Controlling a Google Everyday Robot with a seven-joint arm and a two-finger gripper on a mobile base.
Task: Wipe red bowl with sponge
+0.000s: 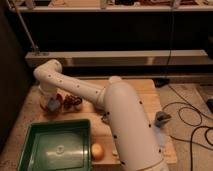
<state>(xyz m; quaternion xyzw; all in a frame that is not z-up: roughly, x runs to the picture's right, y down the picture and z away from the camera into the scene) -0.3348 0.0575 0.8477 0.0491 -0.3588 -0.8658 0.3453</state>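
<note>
The red bowl [60, 98] sits at the left end of the wooden table [145, 90], mostly covered by my wrist; only part of its orange-red rim shows. My gripper [51, 104] hangs down from the white arm's bend [47, 73] right over the bowl. It is shut on the sponge [52, 105], a small pale blue-grey block that rests in or on the bowl. Whether the sponge presses on the bowl's inside or its rim I cannot tell.
A dark red-brown lumpy cluster [74, 102] lies just right of the bowl. A green tray [35, 150] stands at the front left, with an orange-yellow ball [97, 151] beside it. A grey-blue lumpy object [162, 118] and a pale blue cloth [161, 136] lie at the right edge. Cables [192, 125] run over the floor.
</note>
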